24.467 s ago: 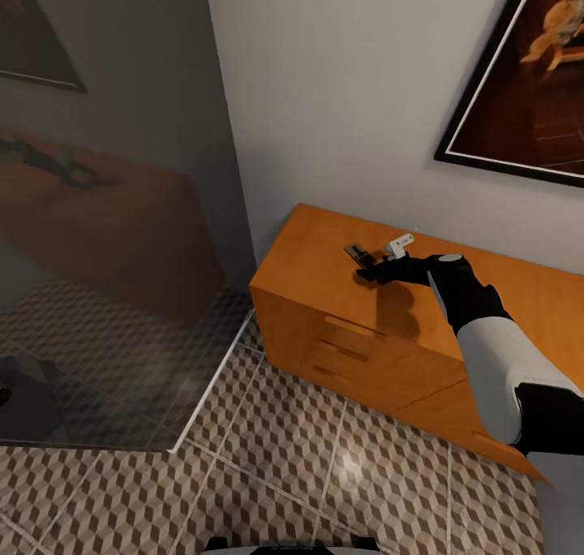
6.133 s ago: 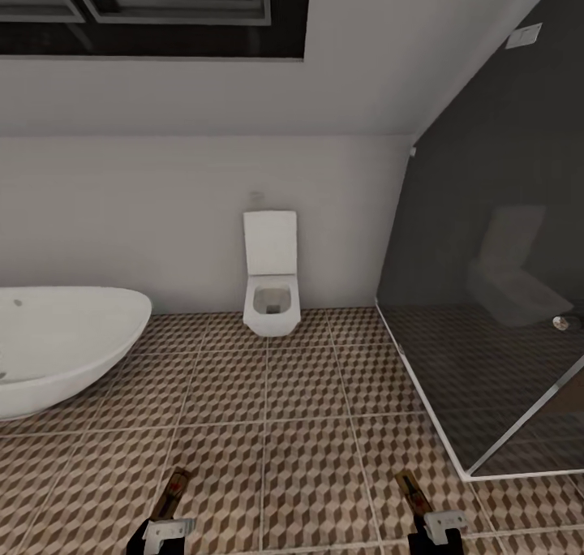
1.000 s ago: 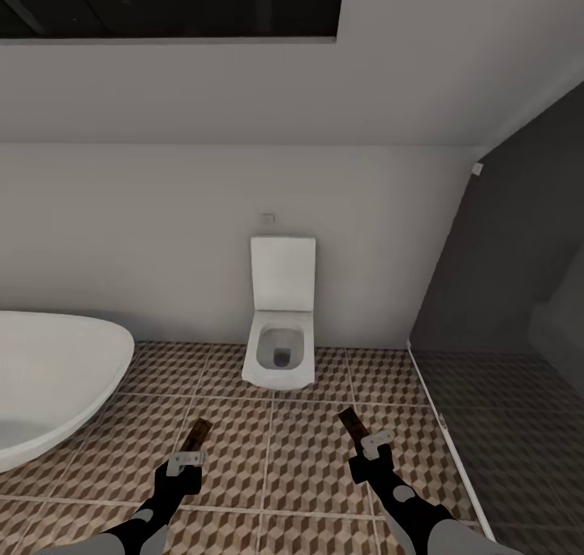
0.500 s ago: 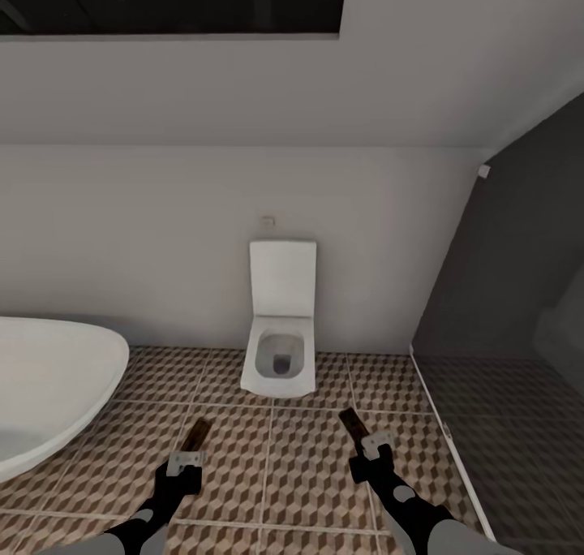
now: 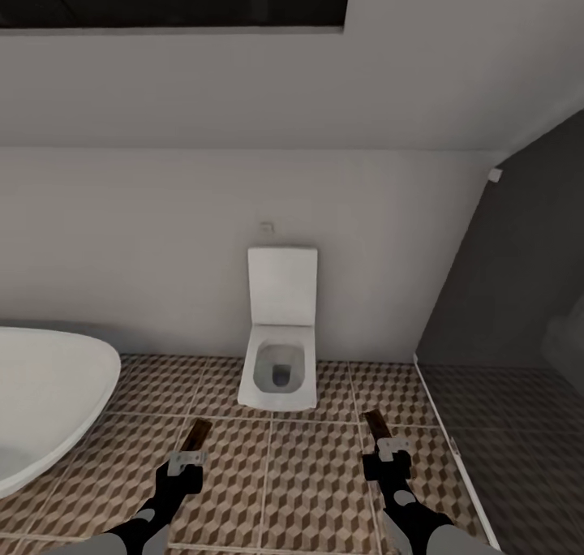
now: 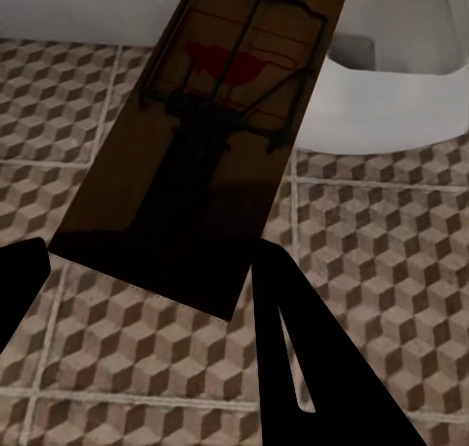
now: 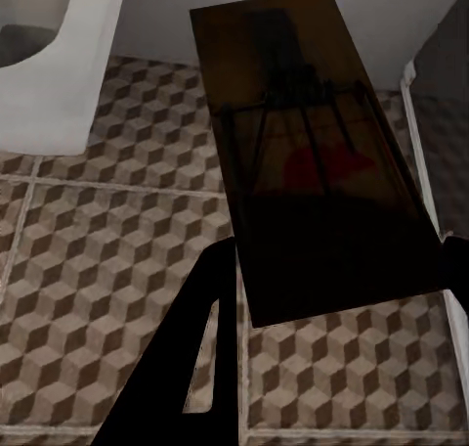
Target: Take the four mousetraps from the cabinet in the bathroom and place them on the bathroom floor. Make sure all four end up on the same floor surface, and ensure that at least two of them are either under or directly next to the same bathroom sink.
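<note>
Each arm's carrying one trap: the left tool [image 5: 188, 459] is clamped on the left mousetrap [image 6: 210, 143], the right tool [image 5: 391, 449] on the right mousetrap [image 7: 313, 148]. Both boards point long-axis forward, held level above the bathroom floor [image 5: 308, 482], toward the toilet [image 5: 278, 352]. No sink ahead, so neither arm looks closer.

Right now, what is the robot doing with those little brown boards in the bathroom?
The robot is carrying two mousetraps, one in each gripper. The left gripper holds one mousetrap and the right gripper holds the other mousetrap, both up above the bathroom floor. It faces a white toilet, with a bathtub off to its left. No trap in these views is on the floor yet.
</note>
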Robot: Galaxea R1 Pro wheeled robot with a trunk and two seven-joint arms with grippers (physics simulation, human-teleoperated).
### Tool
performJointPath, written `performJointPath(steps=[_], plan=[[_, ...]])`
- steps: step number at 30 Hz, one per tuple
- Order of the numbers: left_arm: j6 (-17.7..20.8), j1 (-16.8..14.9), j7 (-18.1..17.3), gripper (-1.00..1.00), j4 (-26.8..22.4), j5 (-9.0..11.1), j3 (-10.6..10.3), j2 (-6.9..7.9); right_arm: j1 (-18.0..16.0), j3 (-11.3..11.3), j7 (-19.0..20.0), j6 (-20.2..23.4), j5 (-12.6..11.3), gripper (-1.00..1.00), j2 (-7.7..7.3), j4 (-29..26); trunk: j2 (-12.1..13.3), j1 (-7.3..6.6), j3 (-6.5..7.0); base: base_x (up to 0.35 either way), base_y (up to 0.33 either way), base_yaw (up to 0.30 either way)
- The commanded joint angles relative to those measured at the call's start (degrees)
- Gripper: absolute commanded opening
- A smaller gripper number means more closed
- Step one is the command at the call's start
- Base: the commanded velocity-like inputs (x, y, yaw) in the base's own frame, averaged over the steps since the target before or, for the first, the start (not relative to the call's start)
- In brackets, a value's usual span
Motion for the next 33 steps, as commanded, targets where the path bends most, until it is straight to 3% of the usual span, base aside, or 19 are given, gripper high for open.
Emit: performJointPath(steps=[1,6,8,12,33], plan=[[-0.3,-0.1,-0.1,-1.0,0.2,0.5,-0.3,-0.07,-0.1,-0.4,-0.3,-0.1,0.1,-1.0,0.57,0.1,-0.1,0.05,-0.11,0.112,0.0,0.0],[-0.4,-0.1,-0.5,-1.0,0.2,0.3,-0.4,-0.49,-0.1,-0.2,-0.3,0.2,0.1,-1.0,1.24,0.2,-0.1,0.05,-0.11,0.045,0.0,0.0],[-0.4,-0.1,-0.6,-1.0,0.3,0.2,-0.5,-1.55,-0.1,0.0,-0.1,0.4,0.1,-1.0,1.4,0.7,-0.1,0.05,-0.11,0.009,0.0,0.0],[-0.5,-0.1,-0.7,-1.0,0.3,0.1,-0.5,-2.1,-0.1,0.3,0.8,0.3,0.2,-1.0,1.48,1.4,-0.1,0.05,-0.11,0.003,0.0,0.0],[-0.4,0.0,-0.8,-1.0,0.3,0.1,-0.6,-2.24,-0.1,0.4,1.1,-0.2,0.3,-1.0,1.41,1.5,-0.5,0.27,-0.29,0.0,0.0,0.0]])
